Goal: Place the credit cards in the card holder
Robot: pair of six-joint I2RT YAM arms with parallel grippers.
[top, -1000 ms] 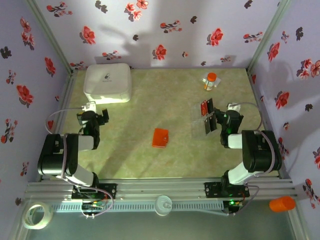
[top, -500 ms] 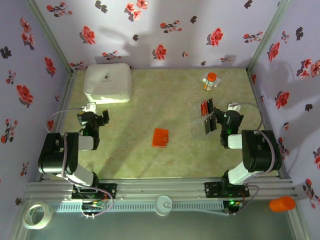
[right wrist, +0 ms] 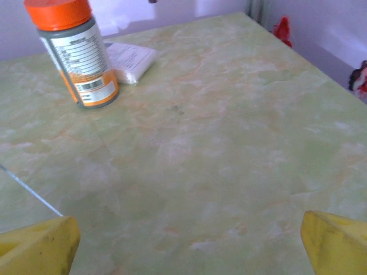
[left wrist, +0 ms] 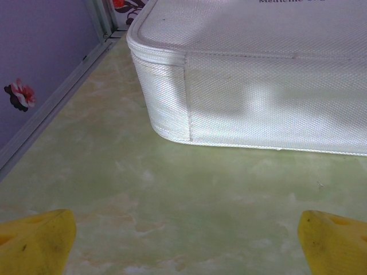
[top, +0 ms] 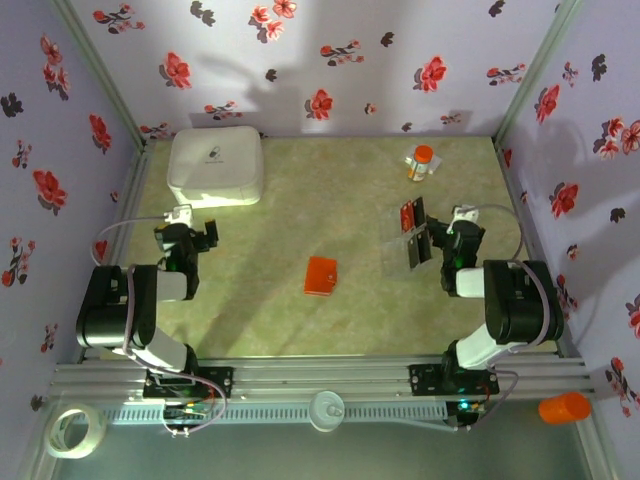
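You can see the card holder (top: 321, 276), a small flat orange-red square. It lies folded shut near the middle of the worktop (top: 300, 200). Your credit cards (top: 417, 252) lie in a little bunch to its right and a bit farther back, well apart from it. One is red and some are black.

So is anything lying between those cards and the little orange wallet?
Nothing visible does. The credit cards lie just left of the right gripper, with bare table between them and the card holder. The orange-capped bottle stands farther back.
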